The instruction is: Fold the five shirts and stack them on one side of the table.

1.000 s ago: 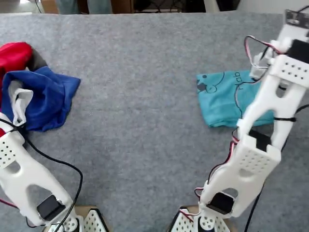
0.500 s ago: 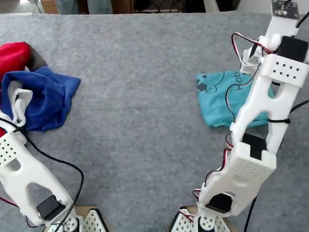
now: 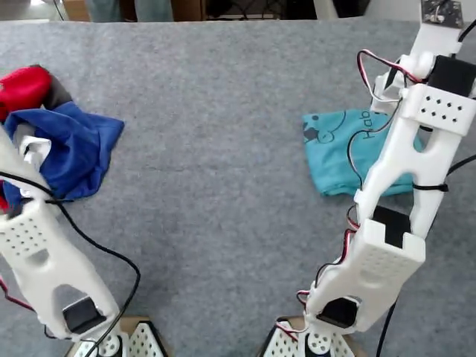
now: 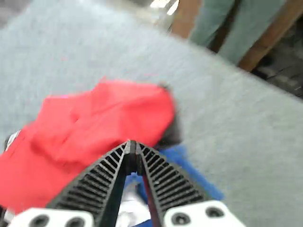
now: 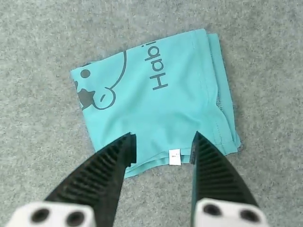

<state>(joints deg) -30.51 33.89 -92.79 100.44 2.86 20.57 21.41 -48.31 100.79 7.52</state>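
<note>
A crumpled pile lies at the table's left edge: a red shirt [image 3: 26,83], a blue shirt [image 3: 74,149] and a white garment [image 3: 33,152]. My left arm [image 3: 37,238] stands over the near side of this pile. My left gripper [image 4: 131,145] is shut with nothing seen between its fingers, and it hovers above the red shirt [image 4: 94,123] beside the blue one [image 4: 189,170]. A folded teal shirt [image 3: 335,152] with a dark print lies flat at the right. My right gripper [image 5: 163,142] hangs open above the near edge of the teal shirt [image 5: 156,94], apart from it.
Grey felt [image 3: 216,111] covers the table, with a wide stretch of it between the pile and the teal shirt. A dark grey cloth [image 3: 59,93] peeks out beside the red shirt. The right arm [image 3: 394,208] crosses over part of the teal shirt. Wooden furniture legs [image 4: 184,16] stand beyond the far edge.
My left arm has risen and moved farther over the shirt pile. My right arm moved only slightly a second ago and has since kept still.
</note>
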